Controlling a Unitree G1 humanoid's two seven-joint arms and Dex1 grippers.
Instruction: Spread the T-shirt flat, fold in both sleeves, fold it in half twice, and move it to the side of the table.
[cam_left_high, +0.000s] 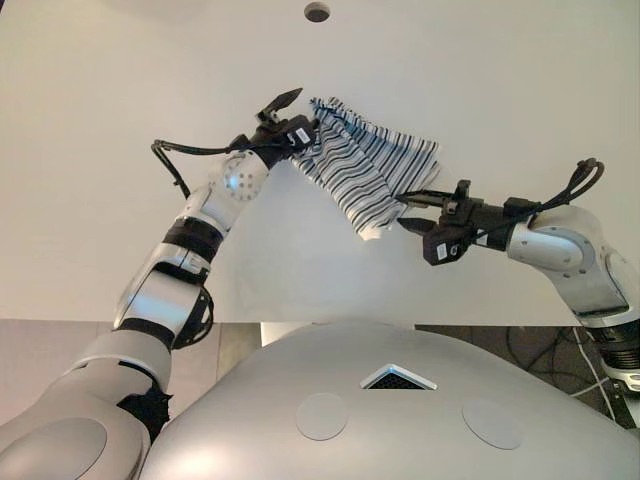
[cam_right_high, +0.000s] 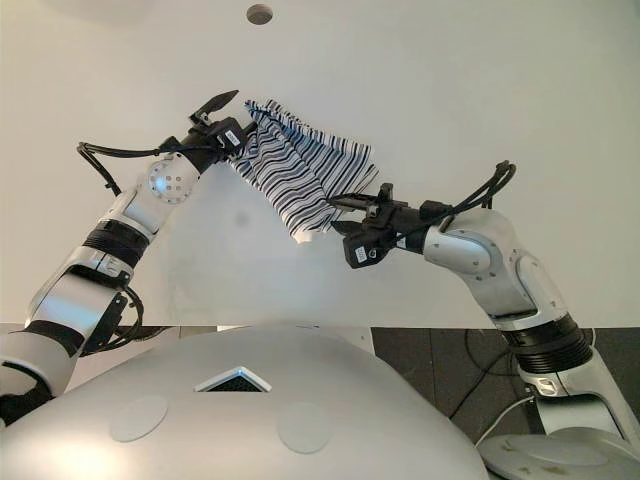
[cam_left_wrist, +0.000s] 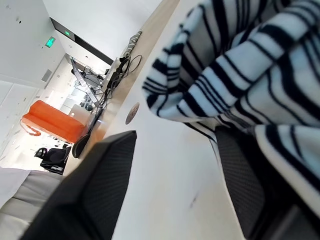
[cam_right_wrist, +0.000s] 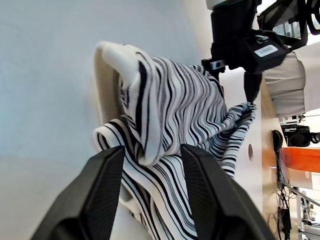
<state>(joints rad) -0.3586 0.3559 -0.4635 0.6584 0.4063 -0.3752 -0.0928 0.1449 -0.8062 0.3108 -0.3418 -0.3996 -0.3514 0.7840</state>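
The shirt (cam_left_high: 365, 165) is being left bunched on the surface (cam_left_high: 120, 80), not yet spread or folded. The left hand (cam_left_high: 295, 115) and right hand (cam_left_high: 403, 210) are being held open at its edges.

Soft striped knit cloth T-shirt (cam_left_high: 365, 165), smooth matt table (cam_left_high: 100, 80), matt black plastic fingers (cam_right_wrist: 97, 197).

Round grey grommet (cam_left_high: 317, 12); orange sofa (cam_left_wrist: 50, 122) far behind.
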